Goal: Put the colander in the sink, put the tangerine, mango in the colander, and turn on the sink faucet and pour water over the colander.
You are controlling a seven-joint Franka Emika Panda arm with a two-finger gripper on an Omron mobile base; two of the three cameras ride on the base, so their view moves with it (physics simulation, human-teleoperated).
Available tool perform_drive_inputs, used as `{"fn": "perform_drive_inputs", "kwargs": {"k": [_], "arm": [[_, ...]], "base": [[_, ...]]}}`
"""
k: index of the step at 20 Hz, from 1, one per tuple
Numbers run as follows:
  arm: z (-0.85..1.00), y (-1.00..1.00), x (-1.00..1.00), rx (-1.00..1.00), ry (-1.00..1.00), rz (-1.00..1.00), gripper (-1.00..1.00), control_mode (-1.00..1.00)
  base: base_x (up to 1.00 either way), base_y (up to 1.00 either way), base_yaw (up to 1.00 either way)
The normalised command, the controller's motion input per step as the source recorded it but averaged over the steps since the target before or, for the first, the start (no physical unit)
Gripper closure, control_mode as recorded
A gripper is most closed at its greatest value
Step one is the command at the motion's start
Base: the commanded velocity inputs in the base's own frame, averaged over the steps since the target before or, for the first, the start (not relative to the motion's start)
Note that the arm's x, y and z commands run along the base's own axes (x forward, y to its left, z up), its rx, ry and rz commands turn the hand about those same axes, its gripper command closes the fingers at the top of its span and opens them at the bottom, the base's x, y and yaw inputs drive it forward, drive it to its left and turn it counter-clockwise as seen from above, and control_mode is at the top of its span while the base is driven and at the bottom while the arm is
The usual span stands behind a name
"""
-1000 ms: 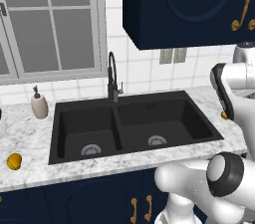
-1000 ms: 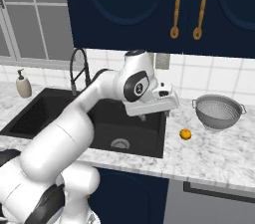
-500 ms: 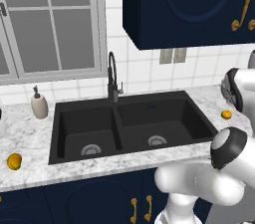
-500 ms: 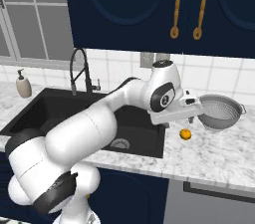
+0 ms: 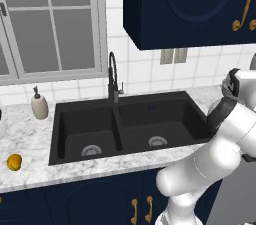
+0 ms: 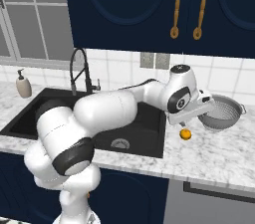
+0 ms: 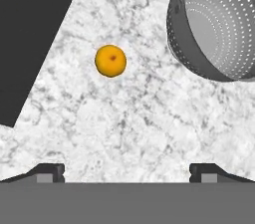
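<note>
Colander (image 7: 219,24) lies beside the open claw (image 7: 127,170), apparently untouched.

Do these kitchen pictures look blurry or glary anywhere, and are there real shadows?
Left base view: sharp all over, flat even light, no glare on the black sink. Right base view: equally crisp; the colander shows soft shading inside, no bright glint. Hand view: the tangerine and marble counter are in focus, with hardly any cast shadow beneath the fruit.
</note>
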Motion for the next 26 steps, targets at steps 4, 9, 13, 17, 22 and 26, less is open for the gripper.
{"fn": "perform_drive_inputs", "kwargs": {"k": [4, 9, 13, 17, 22, 26], "arm": [[-0.39, -0.37, 0.37, 0.00, 0.03, 0.16, -1.00, -1.00], [-0.21, -0.10, 0.26, 0.00, 0.11, 0.10, -1.00, -1.00], [-0.03, 0.00, 0.44, 0.00, 0.12, 0.04, -1.00, -1.00], [-0.04, 0.00, 0.42, 0.00, 0.06, 0.00, -1.00, -1.00], [-0.28, -0.04, 0.35, 0.00, 0.01, 0.00, -1.00, -1.00], [-0.48, -0.21, 0.16, 0.00, 0.00, 0.04, -1.00, -1.00]], "base": [[0.00, 0.00, 0.00], [0.00, 0.00, 0.00], [0.00, 0.00, 0.00], [0.00, 0.00, 0.00], [0.00, 0.00, 0.00], [0.00, 0.00, 0.00]]}}
